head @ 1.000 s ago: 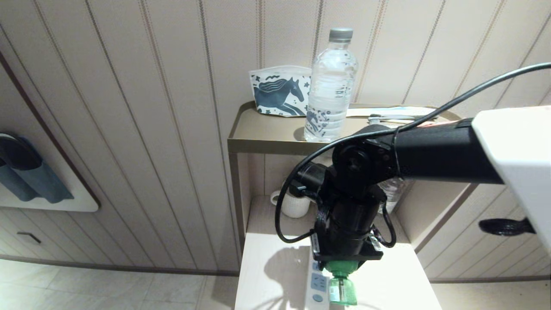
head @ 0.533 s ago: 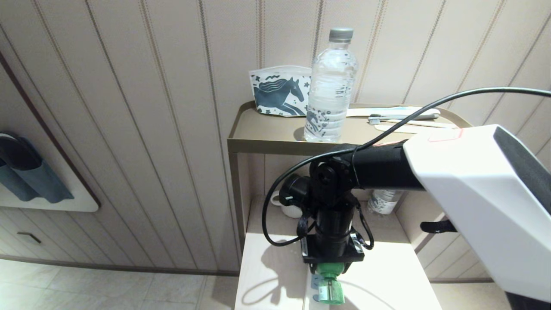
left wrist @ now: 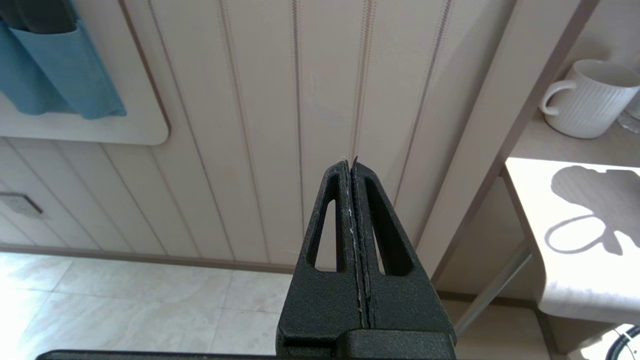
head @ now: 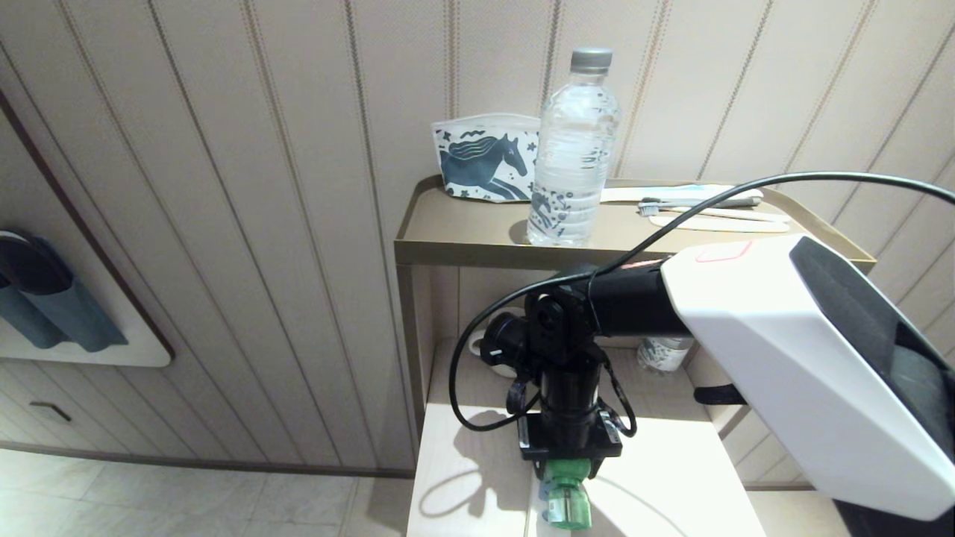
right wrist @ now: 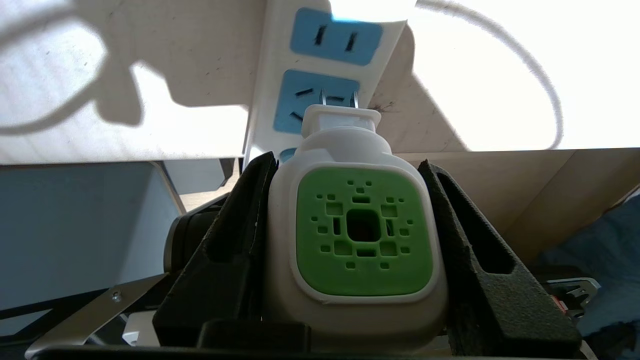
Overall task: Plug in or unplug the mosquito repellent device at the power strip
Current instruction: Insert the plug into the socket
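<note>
The mosquito repellent device [right wrist: 362, 235], white with a green perforated face, sits between the black fingers [right wrist: 235, 240] of my right gripper [right wrist: 348, 161], which is shut on its sides. Its two metal prongs point at the middle blue socket of the white power strip [right wrist: 270, 65], and most of their length still shows. In the head view the right gripper [head: 571, 453] points down at the lower table top [head: 462, 514], with the device's green bottle [head: 565, 503] sticking out below it and only a sliver of the power strip [head: 539, 514] showing. My left gripper [left wrist: 351, 162] is shut and empty, off to the side, facing the wall panelling.
A clear water bottle [head: 571, 149], a horse-print pouch [head: 485, 158] and toothbrushes [head: 701, 201] are on the upper shelf. A white mug [left wrist: 582, 100] and a second bottle [head: 662, 352] stand at the back of the lower shelf. A blue holder [head: 45, 298] hangs on the wall.
My right arm has swung lower and to the left in the head view, carrying the device down over the strip. The strip's sockets, seen beside the device before, are now covered.
</note>
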{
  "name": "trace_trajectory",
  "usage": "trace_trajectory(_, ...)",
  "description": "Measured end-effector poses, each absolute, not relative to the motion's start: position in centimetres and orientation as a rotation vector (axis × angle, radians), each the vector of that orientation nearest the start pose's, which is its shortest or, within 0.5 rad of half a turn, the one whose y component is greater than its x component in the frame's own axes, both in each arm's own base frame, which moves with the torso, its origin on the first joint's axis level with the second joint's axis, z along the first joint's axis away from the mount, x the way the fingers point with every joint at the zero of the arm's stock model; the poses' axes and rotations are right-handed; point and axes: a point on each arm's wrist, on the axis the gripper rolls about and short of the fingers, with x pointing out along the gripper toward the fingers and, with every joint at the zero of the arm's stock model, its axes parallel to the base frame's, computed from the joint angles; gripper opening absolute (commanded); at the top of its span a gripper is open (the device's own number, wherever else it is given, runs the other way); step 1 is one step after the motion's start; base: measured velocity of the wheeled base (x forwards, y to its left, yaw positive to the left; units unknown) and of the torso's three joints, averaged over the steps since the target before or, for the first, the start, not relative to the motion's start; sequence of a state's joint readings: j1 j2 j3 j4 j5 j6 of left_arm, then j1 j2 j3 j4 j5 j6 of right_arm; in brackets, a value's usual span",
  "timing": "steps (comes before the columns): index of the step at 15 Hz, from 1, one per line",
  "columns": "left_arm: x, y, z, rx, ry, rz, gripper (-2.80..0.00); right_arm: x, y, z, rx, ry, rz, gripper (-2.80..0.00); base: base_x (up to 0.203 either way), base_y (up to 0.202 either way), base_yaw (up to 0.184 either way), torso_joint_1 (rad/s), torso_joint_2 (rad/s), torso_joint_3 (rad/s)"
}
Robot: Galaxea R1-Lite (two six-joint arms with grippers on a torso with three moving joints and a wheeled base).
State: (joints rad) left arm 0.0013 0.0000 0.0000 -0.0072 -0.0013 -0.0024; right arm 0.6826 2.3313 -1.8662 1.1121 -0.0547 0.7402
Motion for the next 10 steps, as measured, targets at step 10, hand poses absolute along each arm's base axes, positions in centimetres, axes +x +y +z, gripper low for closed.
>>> trace_trajectory(10, -2.28, -0.01, 7.62, -0.003, -0.007, 0.0, -2.8, 31.82, 24.85, 9.45, 0.021, 1.554, -0.079, -2.8, 0.0, 0.0, 0.0, 0.0, 0.0, 0.0)
